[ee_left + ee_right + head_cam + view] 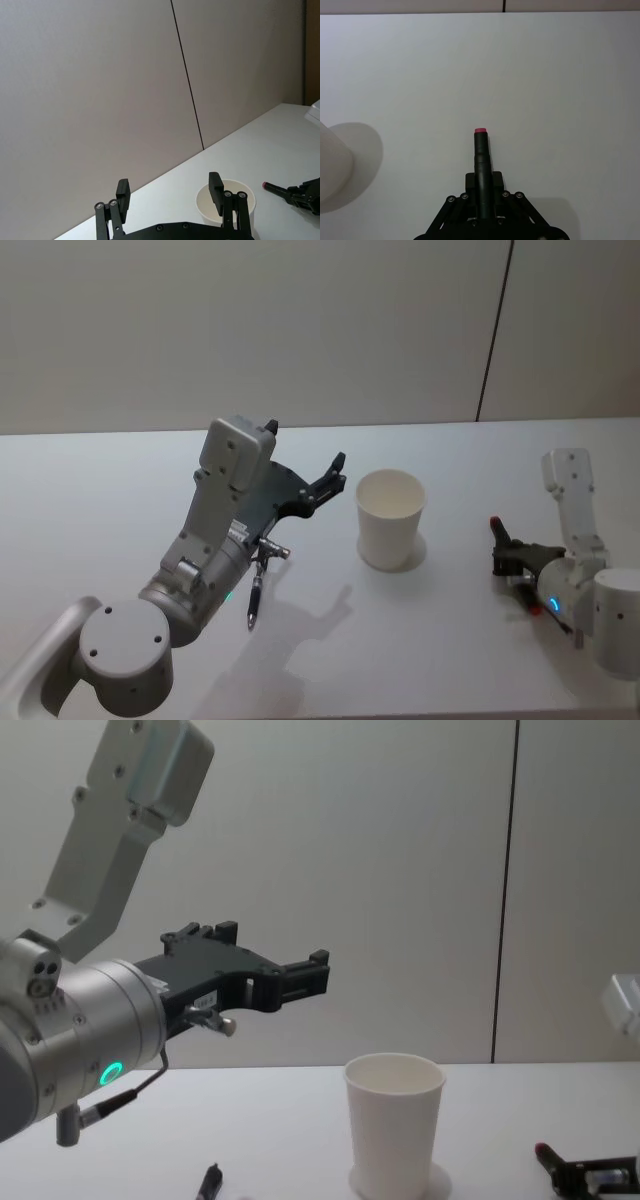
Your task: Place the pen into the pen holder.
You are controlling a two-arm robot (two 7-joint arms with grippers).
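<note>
Grey wall panels (pixel 250 330) with one dark seam stand behind the white tabletop (pixel 100 490) in the head view. The left arm is bent and raised over the tabletop's left part. Its black left hand (pixel 335 475) hangs in the air with the fingers spread, pointing toward the plain white paper cup (pixel 390 520). This cup stands upright near the middle, and its inside shows only white wall. Under the left arm lies a dark slim pen-like object (pixel 253 602). On the right side, the right hand (pixel 507 552) is low by the tabletop, closed on a black pen with a pink-red end (pixel 497 530), well apart from the cup.

In the left wrist view the left hand (pixel 169 187) has its two fingers wide apart, with the cup (pixel 206 207) beyond them.

In the right wrist view the right hand (pixel 482 180) clamps the pen (pixel 481 150), which points out over bare tabletop.

In the chest view the left hand (pixel 315 975) is level and higher than the cup (pixel 393 1130).
</note>
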